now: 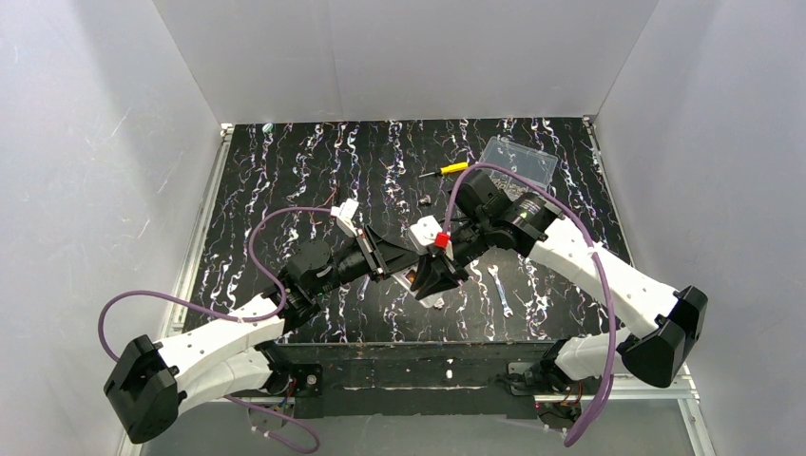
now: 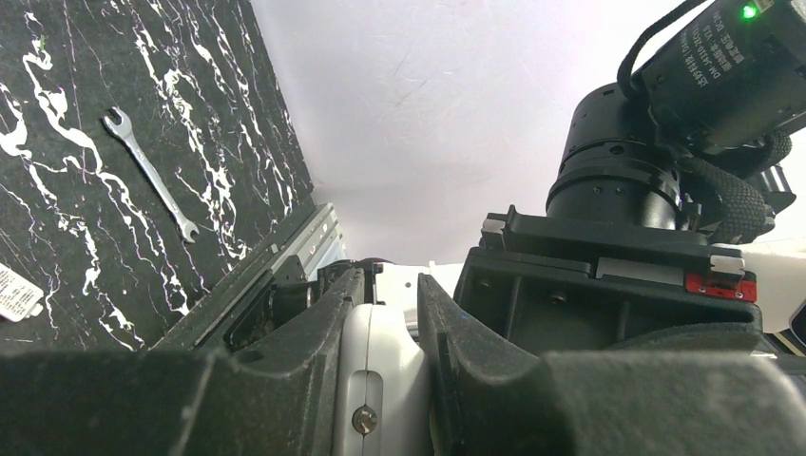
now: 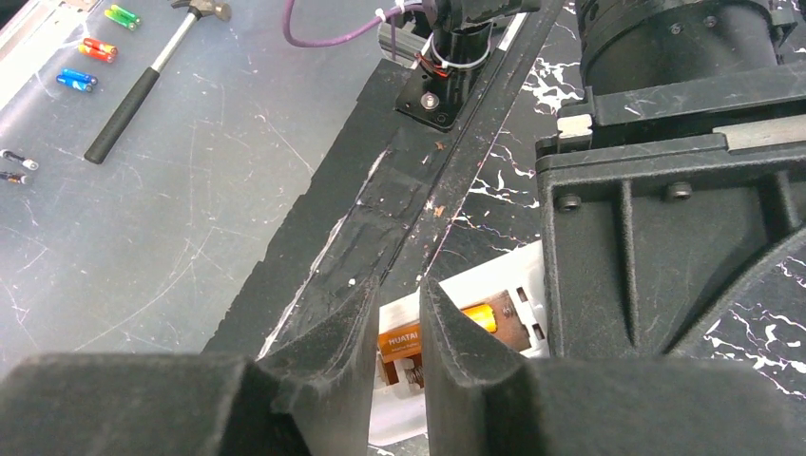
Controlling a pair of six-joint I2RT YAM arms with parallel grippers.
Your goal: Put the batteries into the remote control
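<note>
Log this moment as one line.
left gripper: shut on remote control | right gripper: jaws slightly parted over battery | battery: lying in remote control

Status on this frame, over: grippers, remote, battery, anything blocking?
Left gripper shut on remote control. Right gripper, fingers slightly apart, over orange battery lying in its compartment. Nothing blocking; wrench lies aside.

You are looking at a remote control (image 3: 494, 275) mostly hiding behind the left gripper (image 2: 390, 280) and the right gripper (image 3: 394, 304), whose finger is covering the middle of the battery (image 3: 478, 318).
</note>
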